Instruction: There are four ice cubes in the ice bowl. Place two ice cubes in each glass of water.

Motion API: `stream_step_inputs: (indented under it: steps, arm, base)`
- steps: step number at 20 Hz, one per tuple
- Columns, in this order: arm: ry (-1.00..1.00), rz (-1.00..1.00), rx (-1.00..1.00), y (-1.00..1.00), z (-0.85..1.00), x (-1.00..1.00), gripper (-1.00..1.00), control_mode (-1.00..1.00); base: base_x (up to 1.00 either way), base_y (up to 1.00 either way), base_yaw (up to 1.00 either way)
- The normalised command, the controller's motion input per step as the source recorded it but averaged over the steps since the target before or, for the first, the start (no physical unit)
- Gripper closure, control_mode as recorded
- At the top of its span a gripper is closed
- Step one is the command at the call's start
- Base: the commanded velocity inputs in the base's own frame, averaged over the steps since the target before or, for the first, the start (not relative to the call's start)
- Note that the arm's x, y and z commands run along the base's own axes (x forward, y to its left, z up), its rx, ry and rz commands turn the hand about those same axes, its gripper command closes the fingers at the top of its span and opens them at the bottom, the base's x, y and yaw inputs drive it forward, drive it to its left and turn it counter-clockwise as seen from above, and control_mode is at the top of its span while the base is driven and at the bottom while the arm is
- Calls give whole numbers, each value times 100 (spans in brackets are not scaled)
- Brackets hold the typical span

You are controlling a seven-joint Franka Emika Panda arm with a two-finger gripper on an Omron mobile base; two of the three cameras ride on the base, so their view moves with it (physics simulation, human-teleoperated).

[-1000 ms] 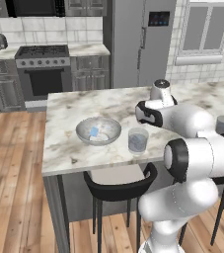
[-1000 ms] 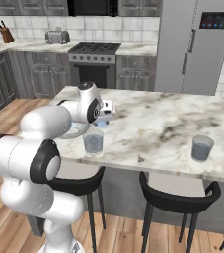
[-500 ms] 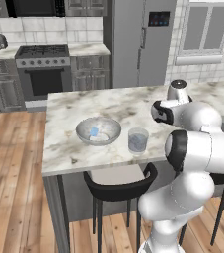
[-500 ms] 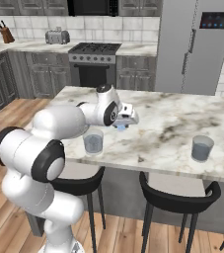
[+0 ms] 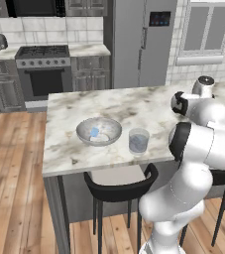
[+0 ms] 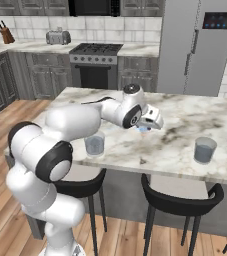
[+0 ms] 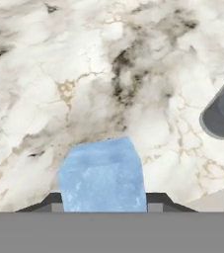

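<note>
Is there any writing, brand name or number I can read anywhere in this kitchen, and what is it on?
None can be read.
fridge panel: small lit marks, too blurred to read.
toaster: no legible label.
glass of water, ice bowl: no markings.

Held ice cube [image 7: 103, 174] farther right now.

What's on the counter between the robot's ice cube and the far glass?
Nothing: bare marble counter lies between the held ice cube and that glass of water, in the right base view.
</note>
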Motion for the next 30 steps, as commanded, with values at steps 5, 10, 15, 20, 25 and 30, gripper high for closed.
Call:
stream_step_inputs:
  steps: [5, 10, 15, 20, 25, 30]
  arm:
    - [-20, 0, 10, -67, 19, -1, 100, -100]
    - [-27, 2, 9, -37, 10, -16, 100, -100]
    - [-21, 6, 10, -37, 3, -12, 100, -100]
    - [-5, 1, 2, -70, 10, -11, 100, -100]
    - [12, 0, 0, -53, 53, -3, 100, -100]
    - [26, 0, 0, -37, 30, -1, 100, -100]
  base:
    - [0, 0, 0]
    - [0, 0, 0]
    - [0, 0, 0]
    - [0, 0, 0]
    - [0, 0, 0]
    - [0, 0, 0]
